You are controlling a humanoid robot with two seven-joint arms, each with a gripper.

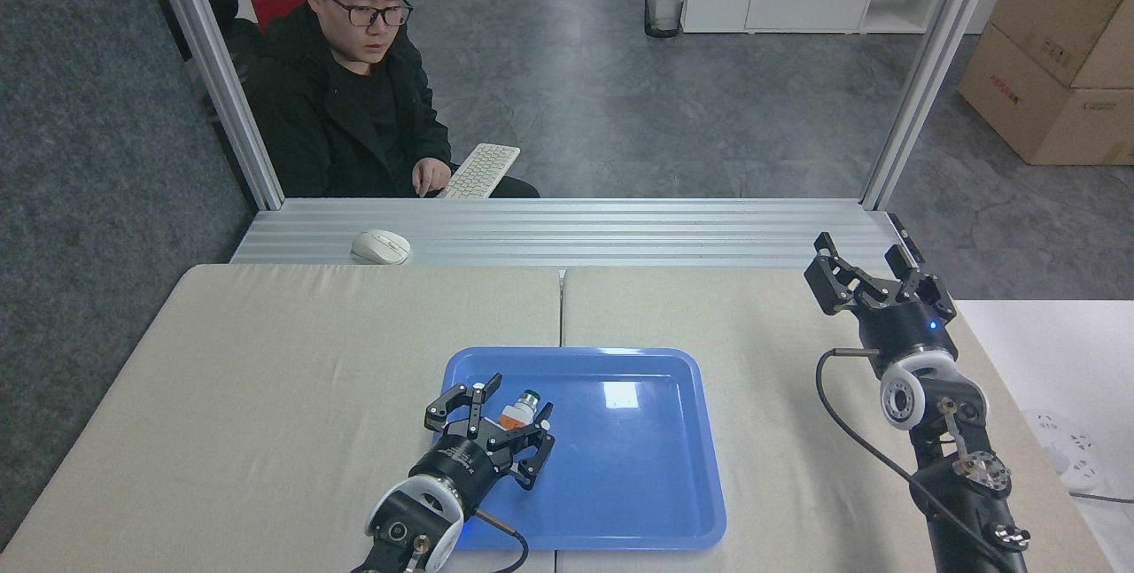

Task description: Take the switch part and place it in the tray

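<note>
left gripper: black multi-finger left gripper (498,418) over the near-left part of the tray, fingers spread wide, gripping nothing; released.
switch part: small push-button switch part (520,411), white blocky base, orange middle, silver neck and green tip, sits between the spread fingers inside the tray. whether it rests fully on the tray floor or touches a finger cannot be told.
tray: large shallow glossy blue plastic tray (620,502) with rounded corners and raised rim, at table centre; holds nothing else.
handling: judged light, rigid, hard plastic and metal; the smooth round neck may slip or roll, and the glossy floor may let it slide. best hold is across the flat sides of the white and orange block.
task state: placement looks essentially done; a straight lift clear, without nudging the part, remains.
right gripper: black right gripper (873,281), fingers apart, empty, raised well right of the tray.
table: beige padded table (266,360).
</note>
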